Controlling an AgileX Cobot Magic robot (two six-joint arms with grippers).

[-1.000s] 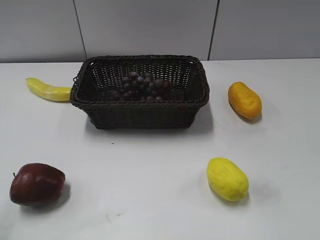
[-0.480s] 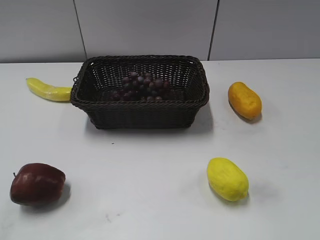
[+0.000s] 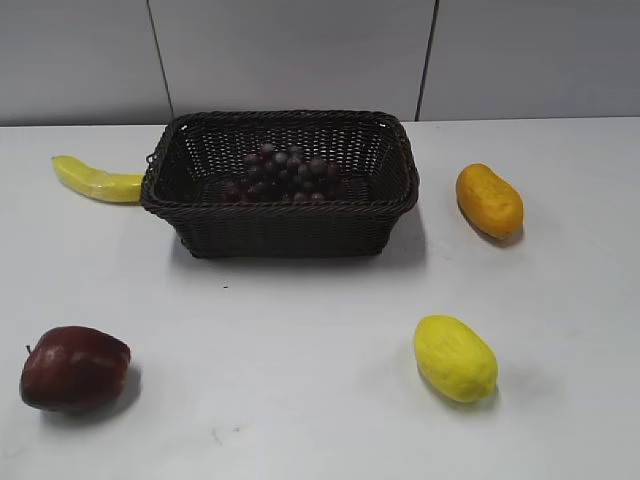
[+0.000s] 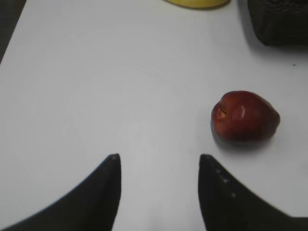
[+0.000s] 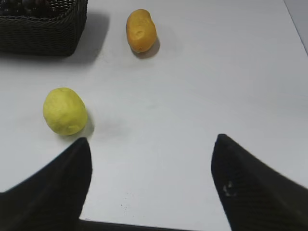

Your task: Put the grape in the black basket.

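Note:
The grape (image 3: pixel 282 175), a bunch of dark purple-red grapes, lies inside the black basket (image 3: pixel 280 228) at the back middle of the white table. The basket's corner also shows in the left wrist view (image 4: pixel 279 24) and in the right wrist view (image 5: pixel 43 33), where a few grapes (image 5: pixel 29 6) show at the top edge. My left gripper (image 4: pixel 158 161) is open and empty above bare table, left of the apple. My right gripper (image 5: pixel 151 144) is open and empty above the table's near edge. Neither gripper shows in the exterior view.
A dark red apple (image 3: pixel 73 368) lies front left, also in the left wrist view (image 4: pixel 245 117). A banana (image 3: pixel 95 180) lies left of the basket. An orange fruit (image 3: pixel 489 200) lies right of the basket and a yellow fruit (image 3: pixel 455 357) front right.

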